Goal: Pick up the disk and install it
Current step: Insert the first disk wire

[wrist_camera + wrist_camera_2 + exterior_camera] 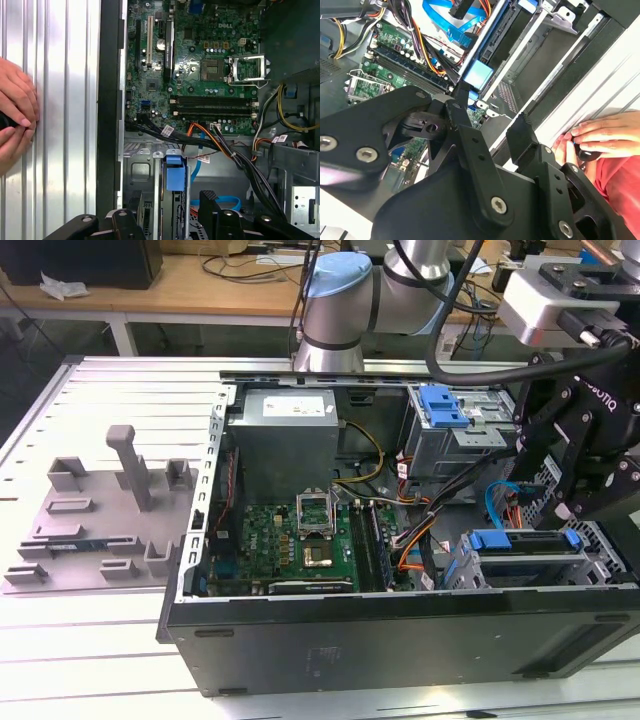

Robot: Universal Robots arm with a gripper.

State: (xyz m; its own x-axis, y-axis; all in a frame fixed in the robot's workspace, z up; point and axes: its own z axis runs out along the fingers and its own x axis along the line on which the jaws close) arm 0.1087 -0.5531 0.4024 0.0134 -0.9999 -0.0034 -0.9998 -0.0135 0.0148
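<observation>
The claw (492,114) stands wide open and empty, hovering close above the blue-bracketed disk (524,541). The disk lies low at the exterior view's right, slotted into the drive cage (606,540) of the open computer case (400,640). Pickup and placing look done. I cannot tell whether the disk is pushed fully home and latched.

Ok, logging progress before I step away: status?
Gripper open, over disk. Disk in bay, not gripped. Cables close beside; hand on table outside case.
</observation>
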